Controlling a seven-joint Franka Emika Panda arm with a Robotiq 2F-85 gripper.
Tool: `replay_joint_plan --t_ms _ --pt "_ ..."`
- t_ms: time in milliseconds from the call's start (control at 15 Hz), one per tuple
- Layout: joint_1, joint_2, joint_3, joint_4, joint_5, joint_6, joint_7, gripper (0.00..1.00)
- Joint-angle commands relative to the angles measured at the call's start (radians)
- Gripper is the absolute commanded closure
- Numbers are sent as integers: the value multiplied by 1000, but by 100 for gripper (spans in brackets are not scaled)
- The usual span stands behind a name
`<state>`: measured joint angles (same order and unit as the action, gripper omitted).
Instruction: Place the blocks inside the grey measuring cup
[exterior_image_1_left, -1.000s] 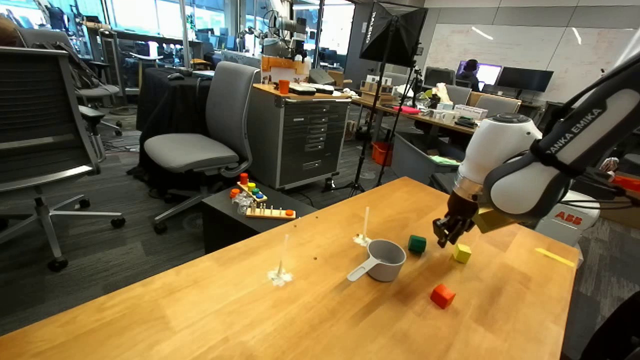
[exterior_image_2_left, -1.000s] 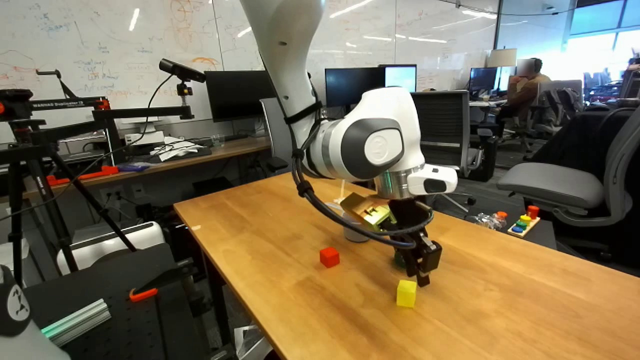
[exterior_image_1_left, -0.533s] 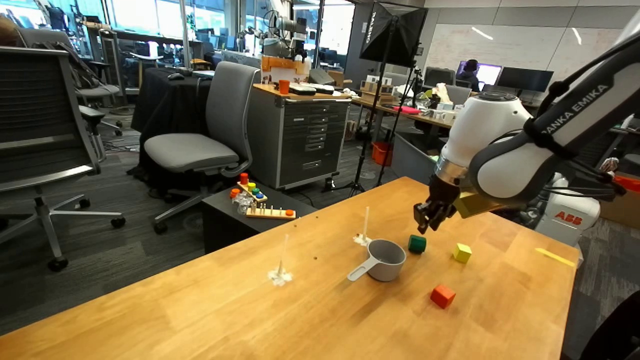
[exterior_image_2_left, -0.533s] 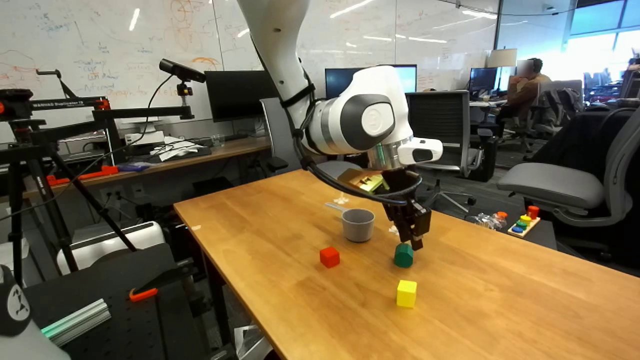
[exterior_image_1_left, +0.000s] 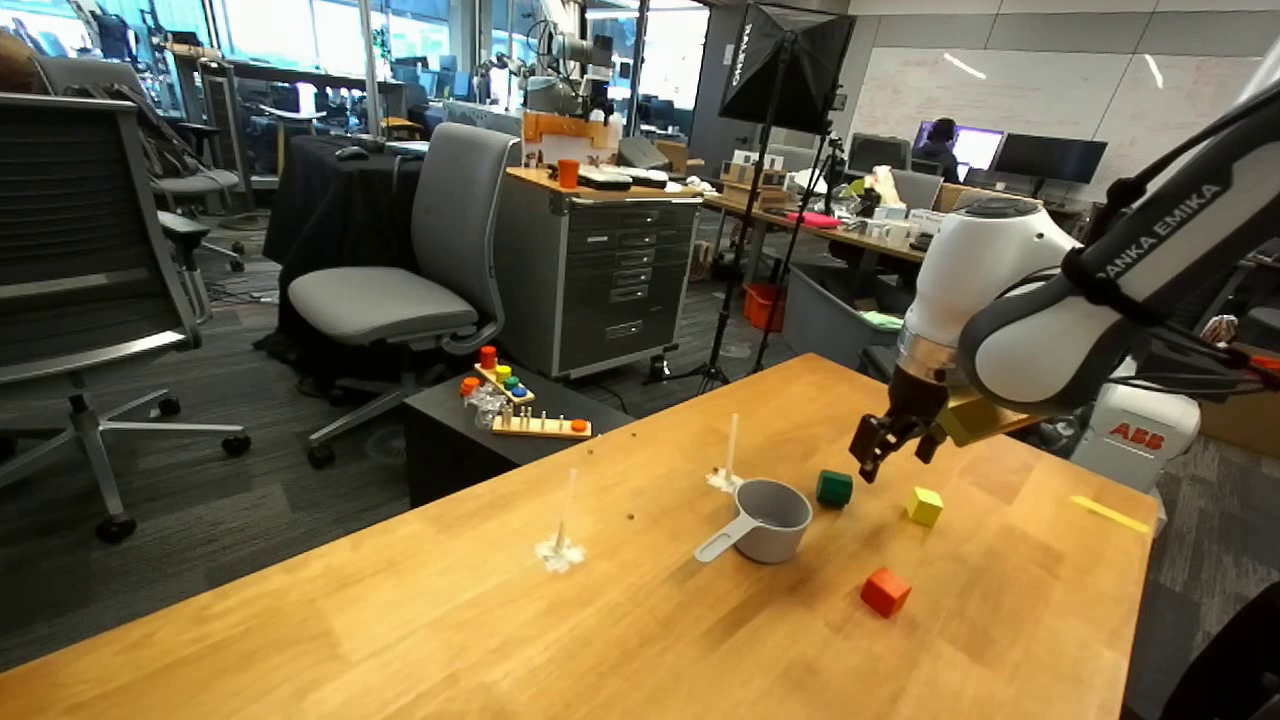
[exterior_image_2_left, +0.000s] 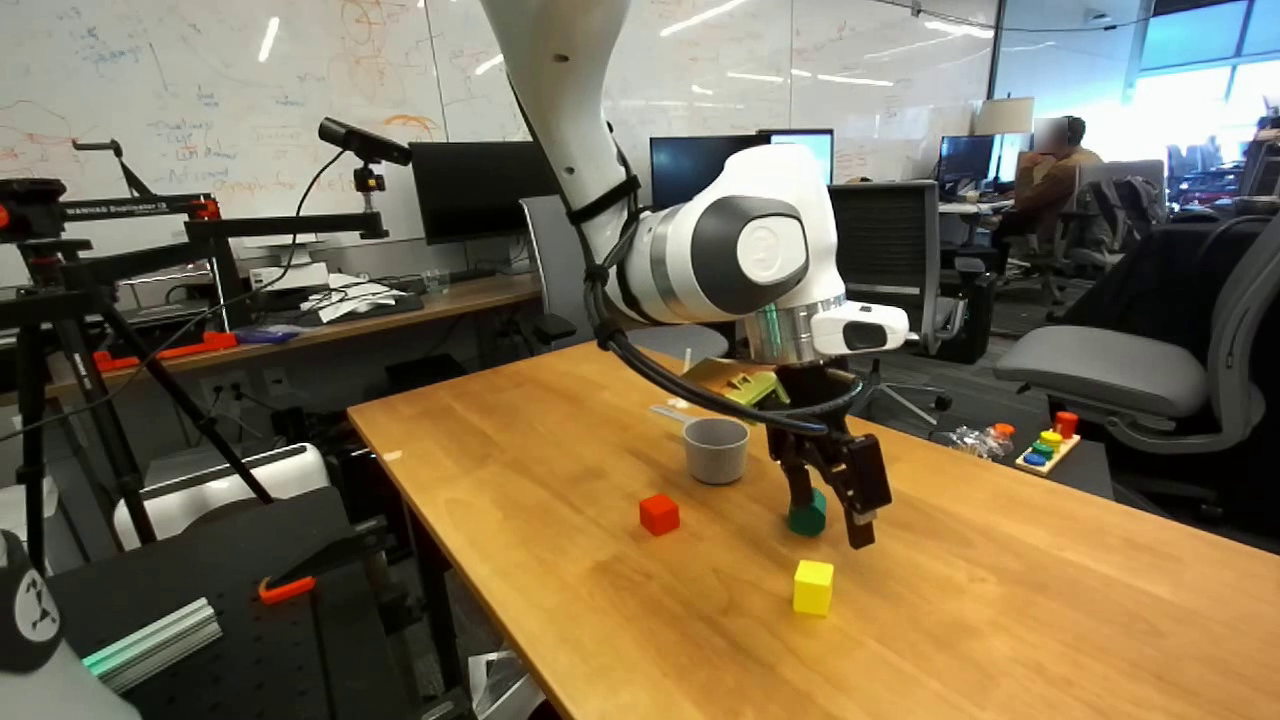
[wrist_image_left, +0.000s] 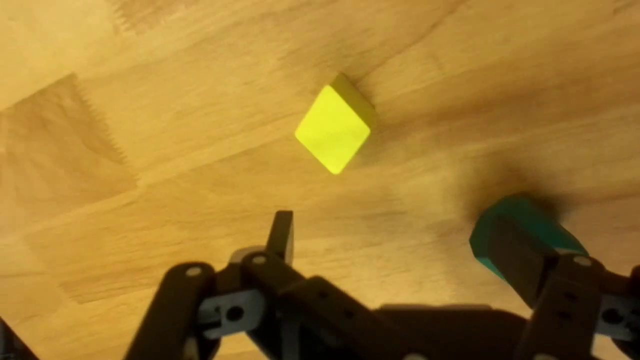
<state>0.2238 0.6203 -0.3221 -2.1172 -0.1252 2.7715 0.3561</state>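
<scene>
Spread wide, my gripper (wrist_image_left: 400, 232) hangs above the table with nothing between its fingers. Ahead of it in the wrist view lies the yellow block (wrist_image_left: 332, 130), also seen in an exterior view as the yellow block (exterior_image_2_left: 813, 587). One finger (wrist_image_left: 517, 255) partly covers the dark green block (wrist_image_left: 532, 217) from the camera. In an exterior view the gripper (exterior_image_1_left: 897, 462) is above the table, over the area between the green block (exterior_image_1_left: 834, 489) and yellow block (exterior_image_1_left: 924, 507). The red block (exterior_image_1_left: 886, 592) rests apart from both. Upright beside the green block stands the grey measuring cup (exterior_image_1_left: 775, 535), its handle pointing away from the blocks.
Two thin upright sticks, one (exterior_image_1_left: 732, 445) just behind the cup and one (exterior_image_1_left: 568, 510) farther along, are fixed to the wooden table (exterior_image_1_left: 450, 620). Yellow tape (exterior_image_1_left: 1108, 514) marks the table near its edge. Multicoloured toys (exterior_image_1_left: 512, 385) sit on a low dark box off the table.
My gripper rose and swung from near the yellow block toward the green one, then came partly back and lower. Its jaws have opened wide. Blocks and cup have stayed put.
</scene>
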Motion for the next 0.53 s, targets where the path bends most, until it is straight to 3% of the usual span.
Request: replay_joint_plan --t_ms 0,200,267,467 --pt "-10 -40 -3 -62 -38 -29 -11 0" --pt "-7 -33 -20 -95 -117 -5 -65 0" --pt "-47 -42 10 -110 -136 16 -140 0" --pt "-72 -45 1 -116 -215 21 -256 0"
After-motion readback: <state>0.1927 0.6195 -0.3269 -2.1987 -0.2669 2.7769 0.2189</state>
